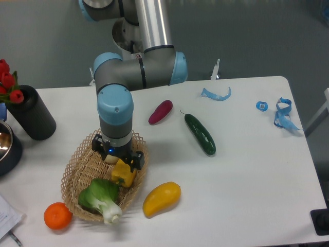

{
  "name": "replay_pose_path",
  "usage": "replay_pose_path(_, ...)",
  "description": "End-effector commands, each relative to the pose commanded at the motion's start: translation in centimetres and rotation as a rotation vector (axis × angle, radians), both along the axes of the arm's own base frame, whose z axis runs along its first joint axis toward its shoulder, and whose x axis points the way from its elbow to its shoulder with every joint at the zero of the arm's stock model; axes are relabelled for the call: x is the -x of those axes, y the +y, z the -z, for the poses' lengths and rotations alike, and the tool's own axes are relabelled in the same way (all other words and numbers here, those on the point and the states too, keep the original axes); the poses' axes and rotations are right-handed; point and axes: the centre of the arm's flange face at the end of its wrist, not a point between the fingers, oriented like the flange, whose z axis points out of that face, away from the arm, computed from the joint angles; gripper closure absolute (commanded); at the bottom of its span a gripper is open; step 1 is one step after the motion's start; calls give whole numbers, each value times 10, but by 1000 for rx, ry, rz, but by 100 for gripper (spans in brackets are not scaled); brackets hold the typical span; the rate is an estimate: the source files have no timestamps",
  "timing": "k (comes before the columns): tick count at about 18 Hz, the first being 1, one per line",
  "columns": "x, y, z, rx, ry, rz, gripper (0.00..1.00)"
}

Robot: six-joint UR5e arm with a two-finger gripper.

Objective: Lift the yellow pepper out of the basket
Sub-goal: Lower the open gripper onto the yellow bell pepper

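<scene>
1. White surface is carrying the basket; the yellow pepper is lying inside it.
2. Claw is hanging directly above the pepper, fingers apparently apart, straddling its upper end.

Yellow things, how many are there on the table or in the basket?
2. The yellow pepper lies in the basket, right under the gripper. The yellow mango-shaped fruit lies on the table beside the basket.
</scene>
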Motion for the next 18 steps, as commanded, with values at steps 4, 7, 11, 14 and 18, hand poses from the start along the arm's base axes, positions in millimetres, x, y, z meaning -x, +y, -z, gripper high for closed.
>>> replay_pose_path(4, 1, 5, 14, 7, 19, 0, 0)
replay_pose_path(7, -5, 8, 22, 23, 19, 12, 0)
replay_pose_path(11, -5, 10, 36, 39, 8, 15, 0)
replay_pose_path(14, -7, 13, 41, 38, 20, 26, 2)
replay_pose_path(18, -5, 16, 32, 24, 32, 31, 75)
